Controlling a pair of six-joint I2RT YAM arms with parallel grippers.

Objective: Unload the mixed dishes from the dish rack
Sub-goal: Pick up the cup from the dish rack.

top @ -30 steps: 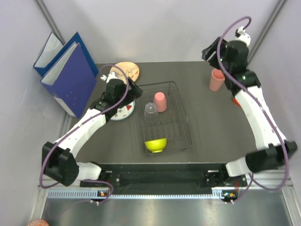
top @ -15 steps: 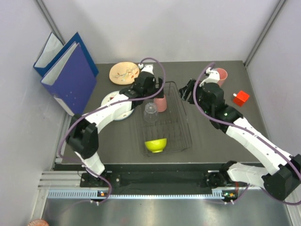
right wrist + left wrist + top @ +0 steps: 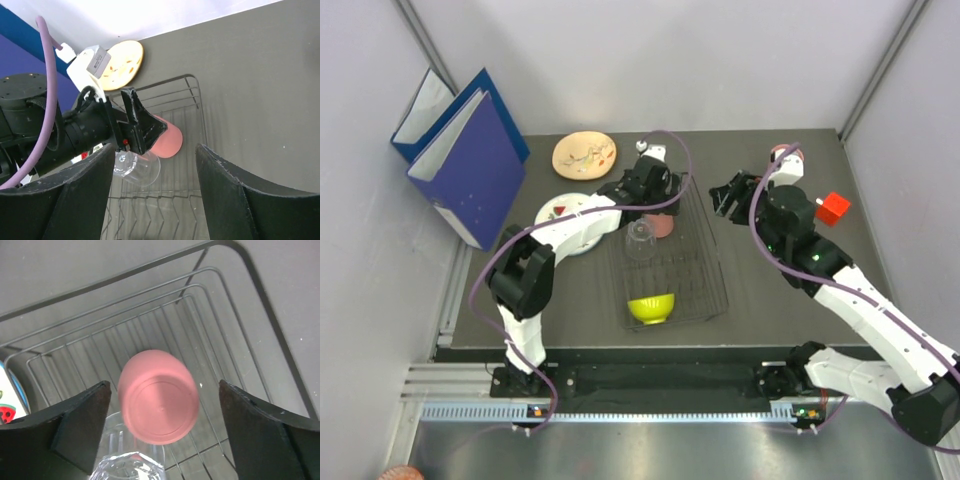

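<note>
Left tool is now moved in over the dish rack's far end, wide open astride the upturned pink cup, nothing gripped. Right tool is swung in beside the rack, half open, empty. Cup grab is judged next.

- Pink cup in a black wire rack.
- Lime-yellow bowl, clear glass.
- Tan plate with coloured markings.
- White plate with red fruit prints.
- Blue binder, red cube, dark grey counter.

Dark grey table with black wire dish rack, tan plate, white plate, pink cup, red cube
</note>
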